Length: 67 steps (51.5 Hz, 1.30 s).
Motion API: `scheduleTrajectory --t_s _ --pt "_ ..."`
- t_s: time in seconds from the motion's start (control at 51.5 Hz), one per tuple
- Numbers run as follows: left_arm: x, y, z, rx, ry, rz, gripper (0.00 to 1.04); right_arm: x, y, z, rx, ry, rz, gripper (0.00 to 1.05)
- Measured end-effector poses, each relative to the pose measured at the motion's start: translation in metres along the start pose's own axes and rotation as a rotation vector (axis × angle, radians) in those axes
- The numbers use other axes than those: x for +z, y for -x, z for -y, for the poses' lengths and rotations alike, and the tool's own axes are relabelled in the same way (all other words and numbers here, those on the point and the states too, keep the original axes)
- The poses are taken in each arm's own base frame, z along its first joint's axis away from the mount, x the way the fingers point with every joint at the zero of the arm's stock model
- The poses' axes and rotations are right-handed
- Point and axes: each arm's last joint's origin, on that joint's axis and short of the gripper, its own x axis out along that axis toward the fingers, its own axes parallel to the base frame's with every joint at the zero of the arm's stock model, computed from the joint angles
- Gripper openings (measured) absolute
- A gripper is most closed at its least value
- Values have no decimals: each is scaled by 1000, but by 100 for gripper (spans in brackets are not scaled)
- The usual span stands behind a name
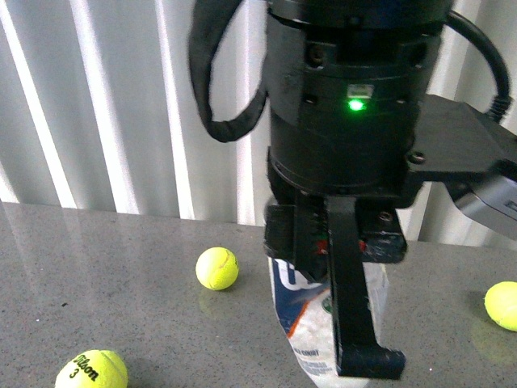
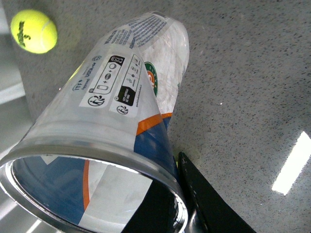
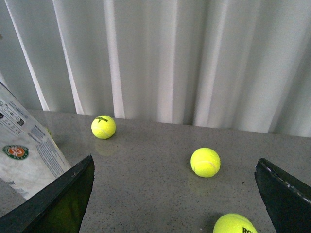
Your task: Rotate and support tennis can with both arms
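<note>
The tennis can [image 1: 303, 323] hangs at the lower centre of the front view, tilted, with its metal rim up by the wrist. The left pincer [image 1: 355, 356] pinches it near that open end: one black finger lies flat along the label, while the other is inside the can. The lower edge of the frame cuts off the closed end, so I cannot tell whether it touches the grey counter [image 1: 121, 267]. The right pincer [image 3: 173, 162] is spread wide and empty. The can shows only at the left edge of its view, outside the gap between its fingers. The main risk, as I judge it, is the slick plastic wall. Gripped at one end by a single pincer, the can could twist or slide out during a rotation before the right side gives support. A hard squeeze could also buckle the thin wall. If the right pincer comes in low, it could knock the loose tennis balls [image 3: 205, 162] and send them rolling.
</note>
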Motion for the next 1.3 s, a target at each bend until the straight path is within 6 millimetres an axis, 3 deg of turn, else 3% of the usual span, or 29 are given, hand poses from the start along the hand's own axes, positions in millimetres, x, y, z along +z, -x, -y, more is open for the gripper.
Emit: scheduleTrajectory --t_s 0.194,0.505,1.165,1.301 --pt "22 -10 10 -51 -128 -23 4 0 0 0 0 0 0 98" --pt "41 -33 12 9 -209 -37 4 0 0 0 0 0 0 98" --pt "44 -51 18 -20 -320 -84 4 0 0 0 0 0 0 98" --pt "46 -52 17 -15 -320 -78 23 0 0 0 0 0 0 98"
